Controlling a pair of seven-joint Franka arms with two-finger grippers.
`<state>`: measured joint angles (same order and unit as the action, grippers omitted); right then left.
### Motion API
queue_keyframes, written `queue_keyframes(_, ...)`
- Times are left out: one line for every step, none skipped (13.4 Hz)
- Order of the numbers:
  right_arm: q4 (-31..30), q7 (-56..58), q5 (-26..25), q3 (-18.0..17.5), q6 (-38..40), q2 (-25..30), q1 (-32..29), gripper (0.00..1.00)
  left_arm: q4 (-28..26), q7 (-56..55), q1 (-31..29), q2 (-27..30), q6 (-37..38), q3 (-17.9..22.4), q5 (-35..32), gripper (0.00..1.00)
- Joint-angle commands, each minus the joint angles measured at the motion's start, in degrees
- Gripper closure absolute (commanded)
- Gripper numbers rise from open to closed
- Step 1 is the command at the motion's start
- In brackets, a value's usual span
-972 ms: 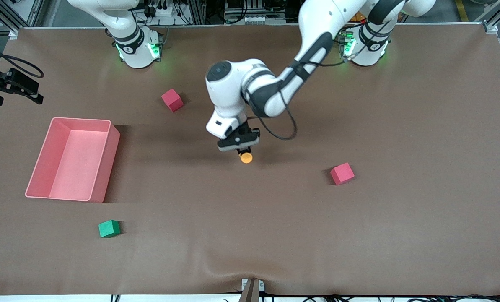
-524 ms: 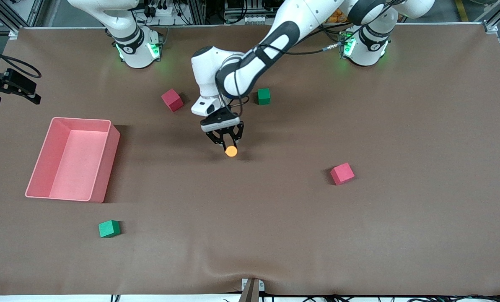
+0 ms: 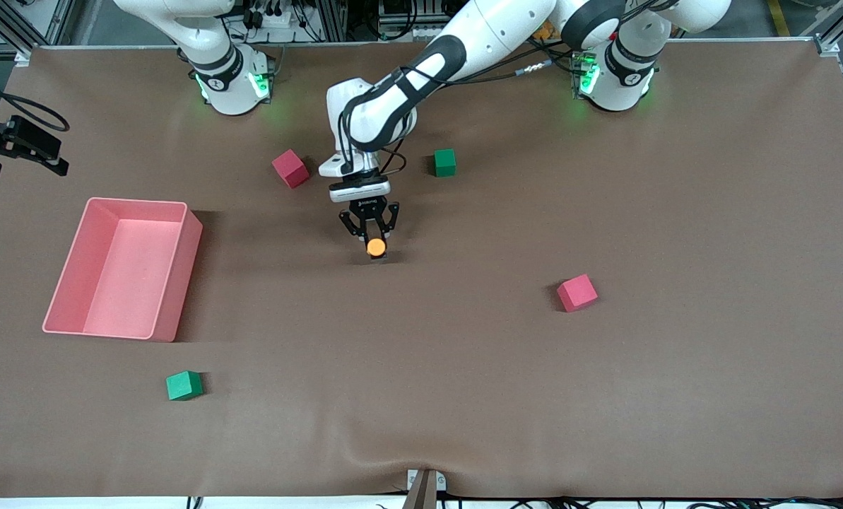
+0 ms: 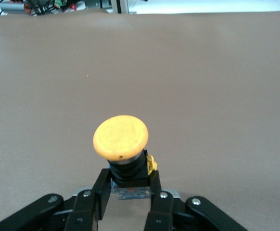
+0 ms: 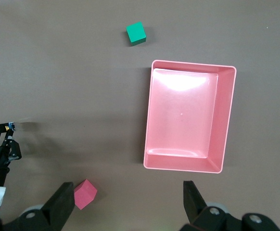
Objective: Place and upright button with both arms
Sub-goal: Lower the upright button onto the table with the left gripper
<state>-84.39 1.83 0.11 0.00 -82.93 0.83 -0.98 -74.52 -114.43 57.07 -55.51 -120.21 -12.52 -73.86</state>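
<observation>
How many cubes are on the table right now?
4. Two red cubes: beside the left arm's wrist, toward the left arm's end. Two green cubes: beside that wrist, nearest the camera.

White jointed arms (image 3: 478, 35), black joint bands, black cables, green-lit bases (image 3: 234, 85), black two-finger end effectors.

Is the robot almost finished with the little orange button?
Not yet. Done: the left gripper is shut on the button, clamping its black body. In hand: it holds the button low over the middle of the table, its cap facing up. Left: setting it down upright and letting go. The right gripper waits open, high above the pink bin.
</observation>
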Motion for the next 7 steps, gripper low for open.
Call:
queue_keyframes(0.89,0.63,-0.02,-0.27,0.84,-0.22,-0.60,0.00,-0.09,-3.16,0.76,-0.74,0.24,0.66,-4.44,1.00)
queue_keyframes(0.89,0.63,-0.02,-0.27,0.84,-0.22,-0.52,0.00,-0.18,-3.34,0.76,-1.61,0.50,0.74,-5.32,1.00)
queue_keyframes(0.89,0.63,-0.02,-0.27,0.84,-0.22,-0.52,0.00,-0.10,-3.86,1.20,-2.58,2.07,1.09,-7.16,1.00)
queue_keyframes(0.89,0.63,-0.02,-0.27,0.84,-0.22,-0.60,0.00,-0.09,-4.13,1.55,-2.85,2.87,1.45,-8.05,1.00)
queue_keyframes(0.89,0.63,-0.02,-0.18,0.84,-0.22,-0.60,0.00,-0.09,-4.13,1.90,-3.03,3.31,1.45,-8.14,1.00)
queue_keyframes(0.89,0.63,-0.02,-0.26,0.84,-0.22,-0.60,0.00,-0.09,-4.13,1.99,-3.12,3.93,1.71,-8.14,1.00)
queue_keyframes(0.89,0.63,-0.02,-0.18,0.84,-0.22,-0.60,0.00,-0.09,-4.13,2.34,-3.38,4.02,1.71,-8.14,1.00)
